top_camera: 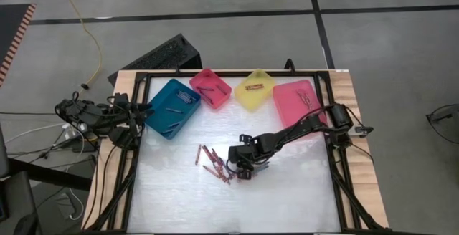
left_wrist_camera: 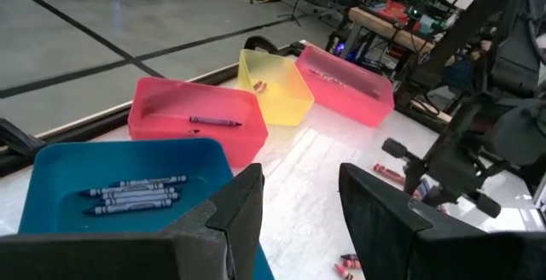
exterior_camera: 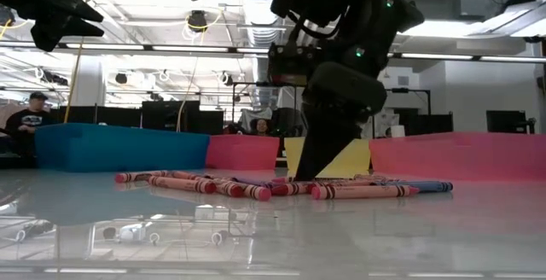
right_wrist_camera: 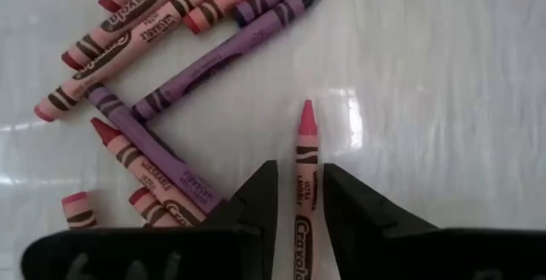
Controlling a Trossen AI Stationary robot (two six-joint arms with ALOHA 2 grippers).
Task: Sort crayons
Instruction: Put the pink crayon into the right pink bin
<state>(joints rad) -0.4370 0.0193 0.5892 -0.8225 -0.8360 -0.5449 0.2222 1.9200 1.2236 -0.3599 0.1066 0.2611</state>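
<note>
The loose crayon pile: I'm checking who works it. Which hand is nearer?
Right. The right hand is down at the crayon pile, its fingers astride one pink crayon. The left hand waits at the table's left edge beside the teal bin.

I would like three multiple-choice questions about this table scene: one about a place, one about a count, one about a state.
1. Where is the right gripper?
A. over the teal bin
B. down at the loose crayons mid-table
C. beside the yellow bin

2. How many bins stand along the far edge?
A. two
B. four
C. six

3. The pink crayon in the right wrist view is
A. between the right gripper's fingers
B. inside a bin
C. broken in two

Answers: 1 B, the high view shows it at the pile. 2 B, one teal, two pink, one yellow. 3 A, the fingers flank it.
</note>
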